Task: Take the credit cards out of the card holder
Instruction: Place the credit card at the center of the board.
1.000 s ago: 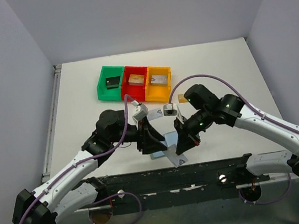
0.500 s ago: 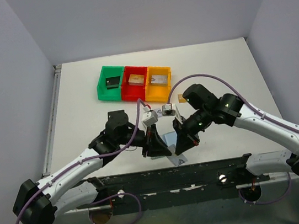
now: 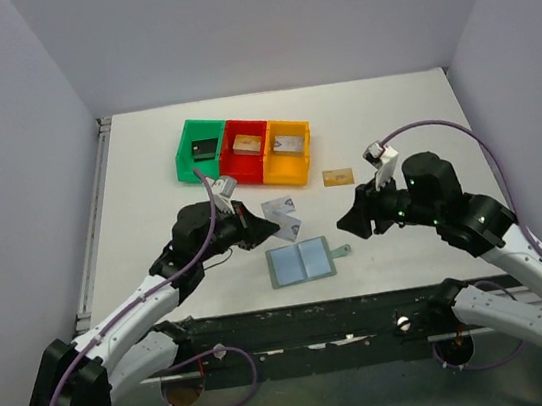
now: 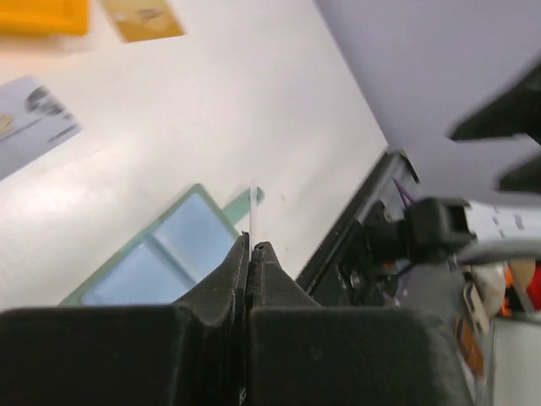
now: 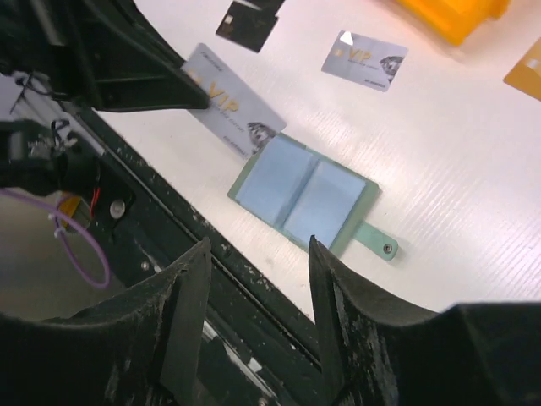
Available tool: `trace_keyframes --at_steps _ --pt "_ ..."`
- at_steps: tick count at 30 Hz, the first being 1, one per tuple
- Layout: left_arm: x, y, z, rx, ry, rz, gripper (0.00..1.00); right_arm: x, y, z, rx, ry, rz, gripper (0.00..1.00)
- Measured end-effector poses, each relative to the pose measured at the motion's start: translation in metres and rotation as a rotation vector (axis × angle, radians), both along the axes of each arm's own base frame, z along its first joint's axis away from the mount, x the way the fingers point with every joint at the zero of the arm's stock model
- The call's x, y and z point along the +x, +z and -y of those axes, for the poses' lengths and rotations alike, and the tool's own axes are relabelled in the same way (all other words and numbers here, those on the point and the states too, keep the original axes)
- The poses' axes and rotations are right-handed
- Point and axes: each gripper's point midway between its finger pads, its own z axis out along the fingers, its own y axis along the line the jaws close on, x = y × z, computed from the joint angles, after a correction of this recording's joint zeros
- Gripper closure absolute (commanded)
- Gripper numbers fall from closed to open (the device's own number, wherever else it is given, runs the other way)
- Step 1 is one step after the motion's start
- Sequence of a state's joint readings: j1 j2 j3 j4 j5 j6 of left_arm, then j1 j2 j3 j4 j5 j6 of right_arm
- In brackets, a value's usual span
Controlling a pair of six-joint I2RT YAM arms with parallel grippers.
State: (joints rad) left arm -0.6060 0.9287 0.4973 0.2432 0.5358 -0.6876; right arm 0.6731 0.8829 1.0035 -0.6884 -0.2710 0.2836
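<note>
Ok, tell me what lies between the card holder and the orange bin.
In the top view, a flat silvery card, and a second silvery card pinched in the left gripper.

White arms (image 3: 130,314), black joints (image 3: 194,229), purple cables (image 3: 431,123)

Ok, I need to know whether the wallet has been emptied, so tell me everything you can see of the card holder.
The card holder lies opened flat on the white table, near its front edge. It is a thin grey-green folding wallet. Two pale blue inner pockets sit side by side facing up, and a small closing tab sticks out of its right edge in the top view. No card shows in either pocket. Only the table touches it.
</note>
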Motion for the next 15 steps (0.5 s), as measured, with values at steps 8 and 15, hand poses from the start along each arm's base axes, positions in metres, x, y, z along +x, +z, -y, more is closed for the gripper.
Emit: trace_keyframes --at_steps 8,15 --pt "0.060 -0.099 -0.015 0.055 0.403 -0.324 1.00 0.008 -0.034 0.006 0.061 -0.152 -0.040 0.43" --pt "0.096 -0.121 -0.011 -0.042 0.547 -0.372 1.00 0.003 -0.065 0.002 0.094 -0.180 -0.126 0.43"
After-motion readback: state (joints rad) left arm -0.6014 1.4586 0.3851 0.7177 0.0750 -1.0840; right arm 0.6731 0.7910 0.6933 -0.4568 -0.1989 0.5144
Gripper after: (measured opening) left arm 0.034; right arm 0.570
